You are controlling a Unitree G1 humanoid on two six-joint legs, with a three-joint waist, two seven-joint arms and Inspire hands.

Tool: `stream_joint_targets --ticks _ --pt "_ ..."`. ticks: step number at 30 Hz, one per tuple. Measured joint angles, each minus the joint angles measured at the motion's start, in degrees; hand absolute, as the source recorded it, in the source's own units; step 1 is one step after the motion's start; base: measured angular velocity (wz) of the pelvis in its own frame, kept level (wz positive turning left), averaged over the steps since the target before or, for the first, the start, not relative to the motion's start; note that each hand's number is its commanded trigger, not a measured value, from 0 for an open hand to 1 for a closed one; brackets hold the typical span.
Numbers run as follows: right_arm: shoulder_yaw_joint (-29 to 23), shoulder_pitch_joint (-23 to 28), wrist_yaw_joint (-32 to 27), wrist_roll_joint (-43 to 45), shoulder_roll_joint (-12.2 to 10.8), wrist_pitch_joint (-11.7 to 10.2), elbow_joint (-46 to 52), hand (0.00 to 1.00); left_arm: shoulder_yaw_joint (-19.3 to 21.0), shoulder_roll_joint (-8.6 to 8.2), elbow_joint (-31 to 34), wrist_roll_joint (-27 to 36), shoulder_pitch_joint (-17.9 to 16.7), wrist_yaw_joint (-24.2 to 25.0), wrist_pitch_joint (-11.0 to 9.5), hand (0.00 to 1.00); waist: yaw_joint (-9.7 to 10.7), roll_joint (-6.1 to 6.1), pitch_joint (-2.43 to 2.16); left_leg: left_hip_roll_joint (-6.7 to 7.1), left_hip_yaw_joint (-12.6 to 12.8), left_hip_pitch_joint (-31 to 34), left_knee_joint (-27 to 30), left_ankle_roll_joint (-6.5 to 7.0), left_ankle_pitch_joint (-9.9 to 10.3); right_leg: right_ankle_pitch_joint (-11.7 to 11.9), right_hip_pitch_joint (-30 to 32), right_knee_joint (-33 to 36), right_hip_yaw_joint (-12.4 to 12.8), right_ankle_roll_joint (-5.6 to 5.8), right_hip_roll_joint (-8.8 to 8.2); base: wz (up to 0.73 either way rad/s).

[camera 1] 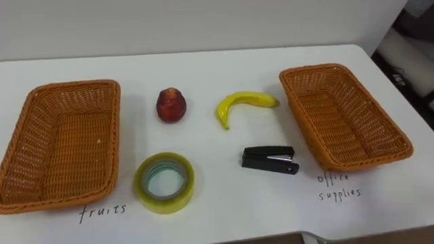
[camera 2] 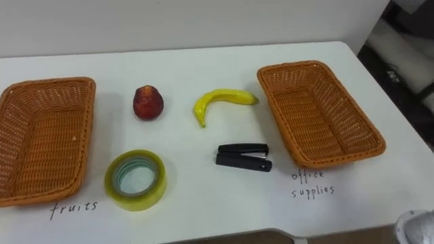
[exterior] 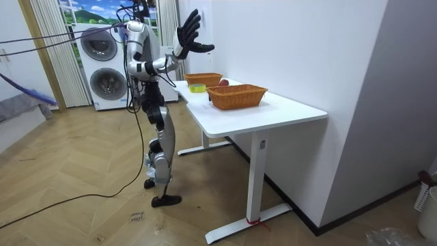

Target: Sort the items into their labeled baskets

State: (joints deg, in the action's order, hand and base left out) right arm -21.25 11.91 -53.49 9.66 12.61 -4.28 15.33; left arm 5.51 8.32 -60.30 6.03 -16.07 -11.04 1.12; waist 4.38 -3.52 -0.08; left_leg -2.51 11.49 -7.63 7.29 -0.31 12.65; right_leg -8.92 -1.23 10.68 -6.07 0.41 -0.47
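**1. Layout.** Directions are taken from the centre of the surface (camera 1: 224,203). The left basket (camera 1: 74,85) lies at 9 o'clock and the right basket (camera 1: 319,68) at 3 o'clock. Both are empty. Handwritten labels (camera 1: 103,211) at the 6 o'clock side of each basket assign the left one to fruit and the right one to office supplies.

**2. Items.** All four rest on the surface between the baskets, and none touches another.
- The red fruit (camera 1: 171,105) is at 11 o'clock.
- The banana (camera 1: 241,102) is at 1 o'clock.
- The tape roll (camera 1: 163,205) lies flat at 7 o'clock.
- The stapler (camera 1: 269,160) is at 5 o'clock.

**3. Robot hands.** In the room view the robot stands at the 6 o'clock side of the surface. One robot hand, judged by the body to be the right robot hand (exterior: 188,31), is raised about head height. Its fingers are straight and spread, and it holds nothing. A dark shape just beside it may be the left robot hand, but its state cannot be told.

**4. Governing relation.** Every item lies forward of and below the raised hand. The stapler is probably the nearest item to the right arm. It sits near the 9 o'clock wall of the right basket, with its long axis running 9 to 3. A grasp across its narrow width would close along the 12-to-6 line, followed by a short transfer toward 3 o'clock. The banana and the tape roll each lie on the side away from their own basket.
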Motion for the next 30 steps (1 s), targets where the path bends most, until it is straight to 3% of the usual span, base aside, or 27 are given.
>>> stream_joint_targets --ticks 5,13,19,26,30 --pt "-0.1 -0.9 1.4 2.1 0.0 0.0 1.8 0.0 0.0 0.44 -2.2 -1.9 -0.2 -0.7 0.3 0.0 -0.1 0.19 -0.27 0.01 -0.6 0.3 0.0 0.01 0.0 0.1 -0.2 0.3 -0.6 -0.01 -0.04 0.04" --pt "-0.1 -4.5 7.4 1.9 0.2 -0.1 4.4 0.0 0.1 0.07 -2.8 -4.3 0.3 -0.5 -0.3 0.0 -0.2 -0.62 0.05 0.0 -0.6 0.1 0.1 0.01 0.0 0.1 -0.8 -0.1 -0.8 0.01 -0.1 0.0" --pt "1.8 -5.4 11.9 2.2 2.1 -0.1 8.7 0.0 0.5 0.23 -2.8 -4.4 0.7 0.0 -0.7 0.0 -1.4 -0.9 0.18 0.02 -0.6 0.1 0.0 0.01 0.0 0.1 -0.8 -0.1 -0.6 0.01 -0.03 0.0" --pt "7.6 -6.4 21.5 2.1 2.3 0.8 9.1 0.0 0.5 0.25 -2.7 -4.5 1.1 -0.1 -0.2 0.0 -2.2 -1.18 0.01 -0.05 -0.9 0.3 -0.1 0.0 0.0 0.1 -0.7 -0.1 -1.1 0.0 -0.08 0.02" --pt "9.3 -6.5 28.2 2.1 2.3 2.2 9.4 0.0 0.5 0.15 -2.8 -4.5 1.6 -0.1 -0.1 0.0 -3.3 -0.86 0.19 -0.08 -0.9 0.1 -0.1 0.0 0.0 0.1 -0.9 -0.1 -1.1 -0.01 -0.08 0.0"
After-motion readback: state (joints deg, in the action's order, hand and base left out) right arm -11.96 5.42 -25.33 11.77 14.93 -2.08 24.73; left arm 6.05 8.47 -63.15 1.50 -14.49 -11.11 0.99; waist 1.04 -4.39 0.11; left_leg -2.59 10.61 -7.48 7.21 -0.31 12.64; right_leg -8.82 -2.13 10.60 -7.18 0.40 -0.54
